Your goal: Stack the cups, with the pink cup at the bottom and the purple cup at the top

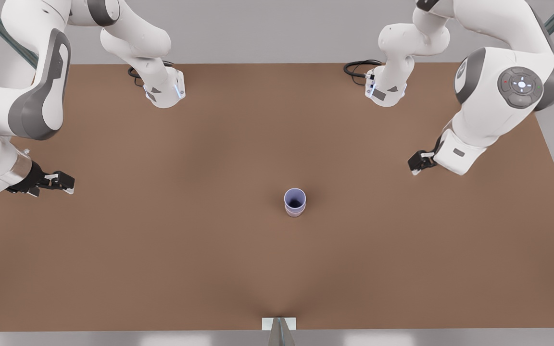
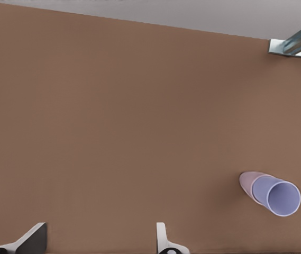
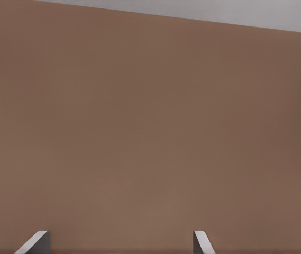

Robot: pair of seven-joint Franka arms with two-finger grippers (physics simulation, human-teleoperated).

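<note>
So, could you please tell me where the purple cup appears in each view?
Front view: purple cup just right of centre, nested upright in the pink cup.
Left wrist view: purple cup off to one side beyond the open left gripper.
Right wrist view: brown table beyond the open right gripper.
Shared landmark: metal bracket at the table edge.

Stacked upright on the desk (image 1: pixel 161 250): purple cup (image 1: pixel 295 198) nested inside pink cup (image 1: pixel 295 213), only a pale mauve band showing beneath the lavender rim. Well apart from both pincers, roughly between them, nearer the pincer (image 1: pixel 416 166) at the front view's right. Dark inside, handleless, tapered.
</note>
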